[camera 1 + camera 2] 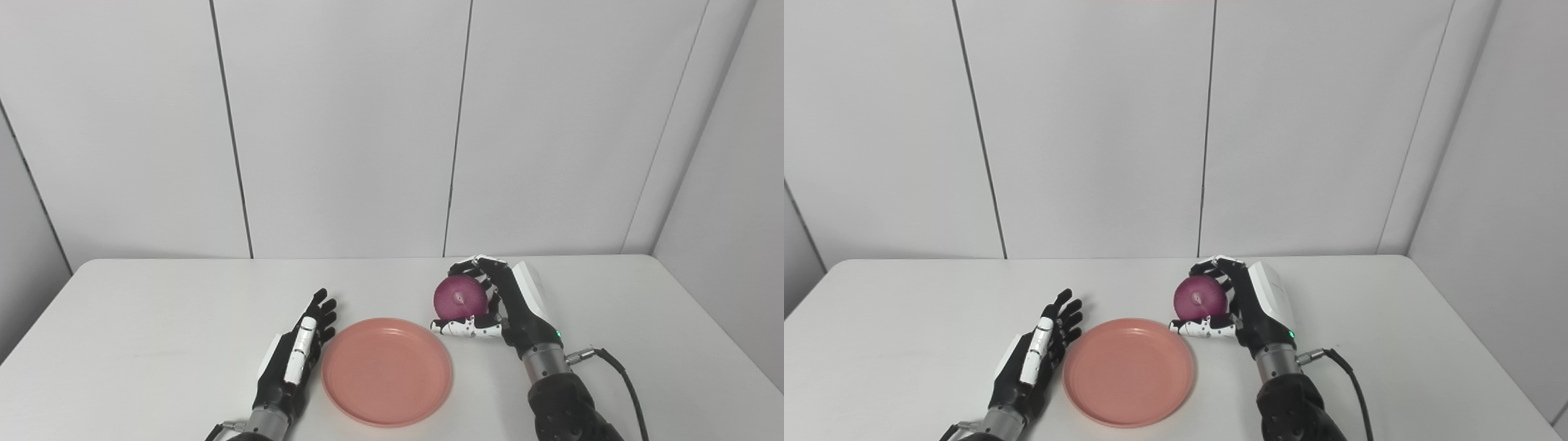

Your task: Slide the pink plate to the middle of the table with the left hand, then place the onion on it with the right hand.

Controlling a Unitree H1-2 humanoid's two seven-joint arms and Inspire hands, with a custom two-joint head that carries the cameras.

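Observation:
The pink plate lies flat near the table's front middle, with nothing on it. My left hand rests beside the plate's left rim, fingers straight and apart, holding nothing. The purple onion is up off the table just past the plate's far right rim. My right hand is shut on the onion, fingers curled round its far side and thumb across its near side.
The white table runs to a wall of pale panels at the back and a corner on the right. A black cable trails from my right wrist across the table's right front.

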